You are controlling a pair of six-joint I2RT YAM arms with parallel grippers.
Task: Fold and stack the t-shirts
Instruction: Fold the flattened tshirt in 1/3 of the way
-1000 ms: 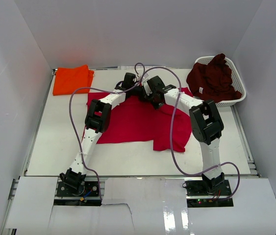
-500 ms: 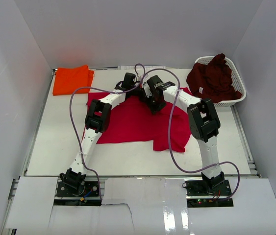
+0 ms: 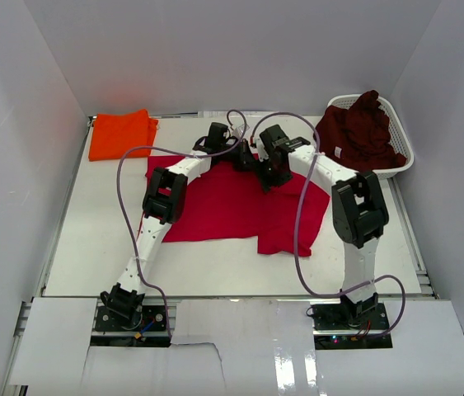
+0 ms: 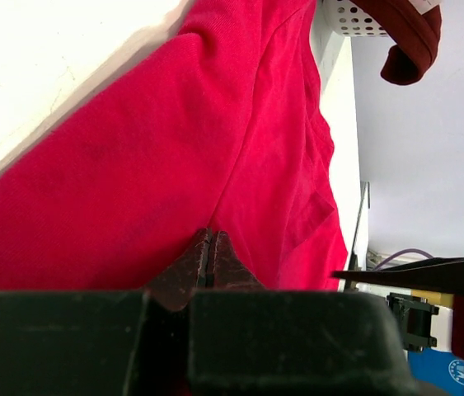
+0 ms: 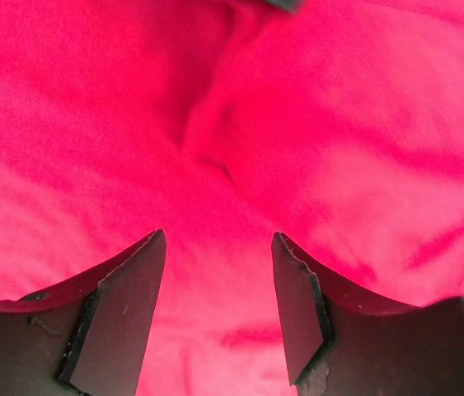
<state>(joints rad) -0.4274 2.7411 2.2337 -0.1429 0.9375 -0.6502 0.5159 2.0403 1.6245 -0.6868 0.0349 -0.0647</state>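
1. Arms first, nearest us: the left arm (image 3: 153, 223) and right arm (image 3: 355, 219) rise from the near edge of the table (image 3: 91, 256) and lean in toward each other. Purple cables (image 3: 297, 247) loop over them, and one covers a strip of the cloth beneath.
2. Mid-table lies the crimson t-shirt (image 3: 223, 210), spread flat with one flap reaching toward the near edge on the right. Its far edge is hidden under both wrists.
3. The right gripper (image 5: 217, 235) has its jaws released, standing apart over the red cloth with nothing between them. Red fills the whole wrist view (so I cannot tell whether the tips brush the fabric).
4. The left gripper (image 4: 207, 243) is clenched, tips pressed together on a pinch of the crimson t-shirt, and a crease runs away from them. Its own dark body blocks the bottom of that wrist view. From overhead, both sets of tips are lost in a black knot of wrist parts.
5. In the far left corner the orange t-shirt (image 3: 120, 134) lies folded on the table, right next to the crimson one.
6. At far right the maroon t-shirt (image 3: 359, 132) is heaped in the white basket (image 3: 400, 165), burying most of the lattice, with a small white tag (image 3: 339, 152) showing. The left wrist view catches only a basket corner and a hanging maroon fold, cut off at the frame's top.
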